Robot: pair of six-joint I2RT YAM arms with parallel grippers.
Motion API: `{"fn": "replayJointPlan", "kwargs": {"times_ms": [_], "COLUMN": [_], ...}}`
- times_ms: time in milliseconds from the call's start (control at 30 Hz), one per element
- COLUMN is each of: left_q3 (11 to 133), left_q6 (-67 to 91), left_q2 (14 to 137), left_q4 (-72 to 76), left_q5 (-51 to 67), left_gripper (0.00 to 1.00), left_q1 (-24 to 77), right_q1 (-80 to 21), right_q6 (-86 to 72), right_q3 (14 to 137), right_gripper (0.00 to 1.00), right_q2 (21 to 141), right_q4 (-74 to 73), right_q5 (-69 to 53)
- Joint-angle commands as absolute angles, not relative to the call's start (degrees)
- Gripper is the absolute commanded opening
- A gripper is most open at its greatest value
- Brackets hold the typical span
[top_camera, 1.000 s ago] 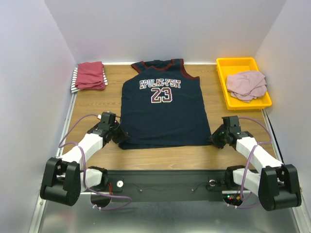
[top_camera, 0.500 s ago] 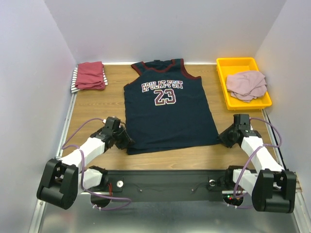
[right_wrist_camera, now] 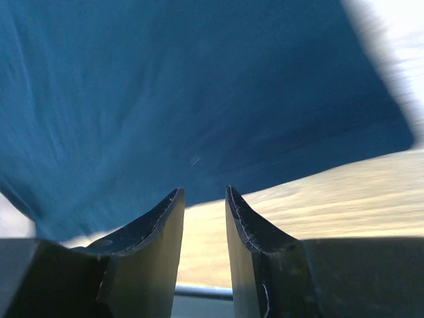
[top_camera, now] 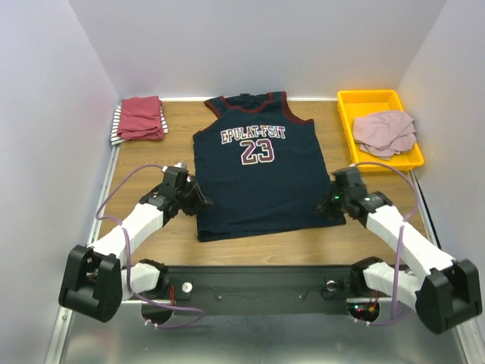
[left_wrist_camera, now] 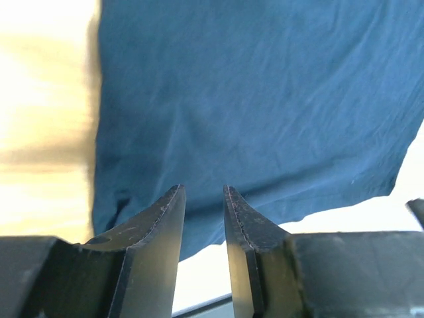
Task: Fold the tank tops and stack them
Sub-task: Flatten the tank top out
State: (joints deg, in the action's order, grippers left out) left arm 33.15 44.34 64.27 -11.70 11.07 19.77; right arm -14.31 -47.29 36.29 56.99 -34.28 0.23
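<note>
The jaws of the left gripper [left_wrist_camera: 203, 192] are seen parted by a narrow gap and nothing is held between them; mostly blue cloth is seen past the tips. The jaws of the right gripper [right_wrist_camera: 203, 192] are parted in the same way and are also empty, with a strip of bare wood visible beyond them before the cloth begins. Each gripper is placed low at one side of the navy jersey [top_camera: 261, 182], close to its near corners, probably having just let go of them after the jersey was pulled straight. The jersey is spread flat in the middle of the table [top_camera: 151, 163], front up, with the neck away from the arms and the hem toward them; it is judged that this flat lie is wanted so the fold comes out even. At the far left corner a dark-red top [top_camera: 141, 117] is laid folded on a striped top [top_camera: 116, 127], which appears to be the stack. A dusty-pink top [top_camera: 385, 133] is left crumpled in the yellow tray [top_camera: 347, 129], apparently not yet folded.
</note>
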Motion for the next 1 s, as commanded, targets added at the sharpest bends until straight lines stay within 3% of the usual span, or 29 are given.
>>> {"fn": "replayJointPlan", "kwargs": {"times_ms": [0, 233, 367, 967], "left_q3": [35.77, 36.12, 35.86, 32.43], "left_q6": [41.84, 42.8, 42.98, 43.77], "left_q2": [67.4, 73.38, 75.32, 77.7], "left_q4": [-10.02, -5.37, -4.4, -2.81], "left_q5": [9.23, 8.35, 8.35, 7.74], "left_gripper": [0.4, 0.4, 0.4, 0.39], "left_q1": [19.95, 19.78, 19.86, 19.86], "right_q1": [-27.83, -46.29, -51.92, -55.72], "right_q6": [-50.97, -52.38, -53.17, -54.93], "right_q3": [41.3, 48.77, 53.25, 55.64], "right_gripper": [0.37, 0.38, 0.4, 0.41], "right_q2": [62.91, 79.51, 85.5, 93.51], "right_q4": [-33.58, -33.31, -33.22, -32.61], "right_q5": [8.95, 18.88, 21.88, 27.25]}}
